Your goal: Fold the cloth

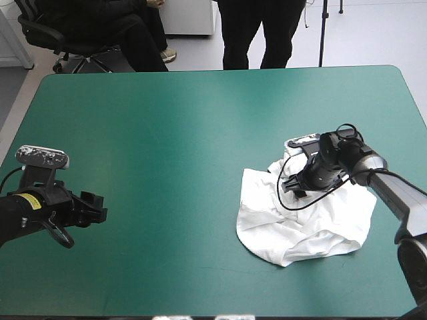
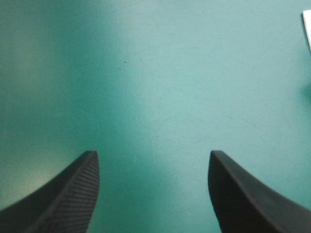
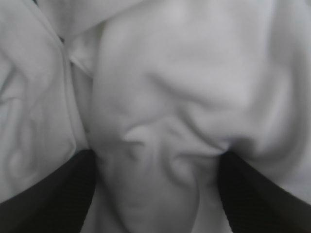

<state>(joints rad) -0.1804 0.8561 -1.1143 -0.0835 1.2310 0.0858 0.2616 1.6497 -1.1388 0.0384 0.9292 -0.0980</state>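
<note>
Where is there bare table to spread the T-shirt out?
The teal-green cover is bare from the far edge down the middle, between the left hand and the T-shirt. Crowded only at right, where the right hand is over the heap.

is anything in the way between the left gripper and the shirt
Nothing visible. Only bare teal-green cover lies between the left gripper and the T-shirt; the right gripper, open, is down on the heap itself.

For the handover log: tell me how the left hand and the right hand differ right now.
The left hand is over bare teal-green cover, near the table's left edge; the right hand is down on the crumpled T-shirt. Nothing lies between the left hand's fingers; cloth bulges between the right hand's. Both are open.
</note>
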